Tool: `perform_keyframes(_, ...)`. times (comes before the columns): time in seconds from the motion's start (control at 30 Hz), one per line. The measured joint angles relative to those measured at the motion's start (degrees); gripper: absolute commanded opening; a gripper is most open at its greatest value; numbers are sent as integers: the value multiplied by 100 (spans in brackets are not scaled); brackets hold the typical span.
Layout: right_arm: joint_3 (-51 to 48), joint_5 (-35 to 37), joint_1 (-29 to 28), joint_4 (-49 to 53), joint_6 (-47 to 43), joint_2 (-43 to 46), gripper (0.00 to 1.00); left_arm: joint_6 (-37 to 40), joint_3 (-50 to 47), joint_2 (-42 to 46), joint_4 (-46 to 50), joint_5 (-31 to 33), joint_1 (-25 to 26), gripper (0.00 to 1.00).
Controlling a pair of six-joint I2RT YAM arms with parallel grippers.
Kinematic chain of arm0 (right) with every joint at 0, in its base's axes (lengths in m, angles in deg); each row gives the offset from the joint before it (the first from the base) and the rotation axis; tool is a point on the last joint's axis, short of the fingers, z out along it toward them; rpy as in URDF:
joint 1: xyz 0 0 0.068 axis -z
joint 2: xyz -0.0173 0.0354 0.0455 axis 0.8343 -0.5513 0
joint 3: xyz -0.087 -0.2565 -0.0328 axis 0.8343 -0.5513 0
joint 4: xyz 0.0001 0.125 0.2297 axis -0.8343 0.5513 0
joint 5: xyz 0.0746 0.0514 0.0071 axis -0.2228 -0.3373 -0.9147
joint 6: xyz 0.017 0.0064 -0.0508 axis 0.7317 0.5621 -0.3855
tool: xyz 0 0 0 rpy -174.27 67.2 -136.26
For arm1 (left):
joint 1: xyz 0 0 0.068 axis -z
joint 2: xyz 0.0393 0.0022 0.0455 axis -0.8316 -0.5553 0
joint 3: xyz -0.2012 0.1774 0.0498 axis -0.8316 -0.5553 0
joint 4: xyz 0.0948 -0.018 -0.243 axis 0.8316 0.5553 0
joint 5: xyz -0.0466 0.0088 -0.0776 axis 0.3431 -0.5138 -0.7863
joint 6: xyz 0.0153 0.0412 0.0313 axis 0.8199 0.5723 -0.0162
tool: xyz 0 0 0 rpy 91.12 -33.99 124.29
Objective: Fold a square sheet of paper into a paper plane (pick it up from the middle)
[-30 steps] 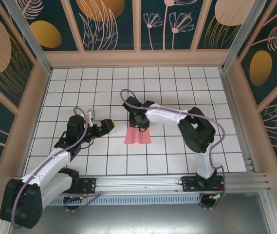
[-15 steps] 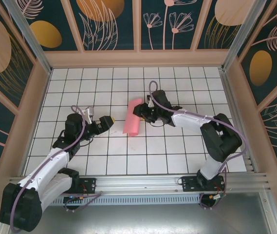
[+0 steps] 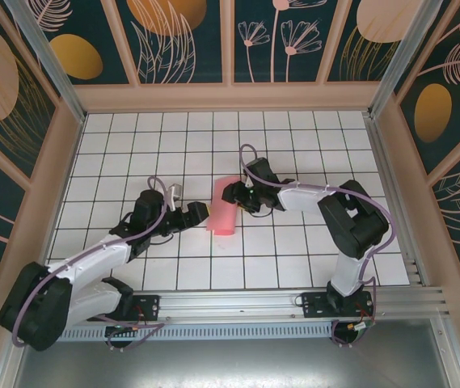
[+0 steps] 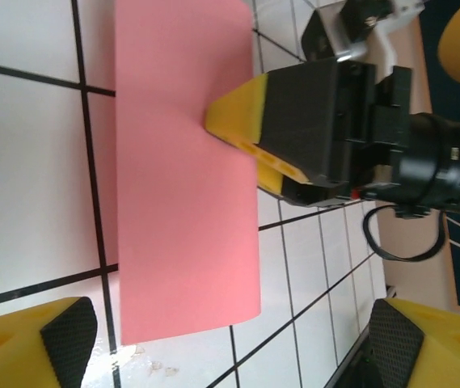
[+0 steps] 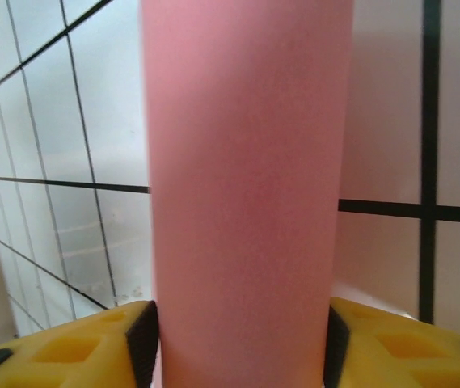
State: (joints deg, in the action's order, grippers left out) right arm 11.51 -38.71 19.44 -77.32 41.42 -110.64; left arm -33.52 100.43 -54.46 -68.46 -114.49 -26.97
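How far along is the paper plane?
Done: the square sheet of paper lies folded into a narrow strip. In hand: the right gripper straddles it, with the open left gripper alongside. Left: nose and wing folds, as there is no pointed dart yet.

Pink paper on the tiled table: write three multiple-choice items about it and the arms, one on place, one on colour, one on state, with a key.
1. Where does the salmon-pink paper strip lie on the white grid-tiled table?
A. Against the back wall
B. Mid-table, between the left gripper and the right gripper
C. On the metal rail

2. What colour are the tips of the left fingers?
A. Yellow
B. Blue
C. White

3. How do the left fingers stand?
A. Shut on the paper
B. Shut on nothing
C. Spread wide, gripping nothing

Key:
1 B: the top view shows the strip between both grippers.
2 A: the left wrist view shows yellow tips with black pads.
3 C: they sit at opposite edges of the left wrist view, and the paper lies in a loose curve on the table.
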Motion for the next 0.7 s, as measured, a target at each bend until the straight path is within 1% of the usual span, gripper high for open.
perform_keyframes(0.13, 2, 151, -2, 247, -90, 0, 63, 0, 153, -256, -7, 168, 70, 85)
perform_keyframes(0.27, 2, 361, -13, 490, -133, 4, 62, -39, 212, -393, -133, 282, 72, 81)
perform_keyframes(0.3, 2, 398, -17, 538, -133, 7, 62, -42, 223, -455, -164, 293, 72, 78)
perform_keyframes(0.37, -2, 457, -17, 564, -133, 17, 62, -55, 280, -625, -170, 299, 72, 74)
perform_keyframes(0.43, -55, 461, -15, 509, -131, 61, 63, -42, 389, -861, -170, 286, 72, 72)
perform_keyframes(0.57, -358, 330, 24, 319, -120, 229, 66, -39, 667, -1333, -170, 197, 72, 71)
perform_keyframes(0.7, -544, 247, 105, 149, -85, 363, 66, -35, 861, -1692, -216, 52, 72, 71)
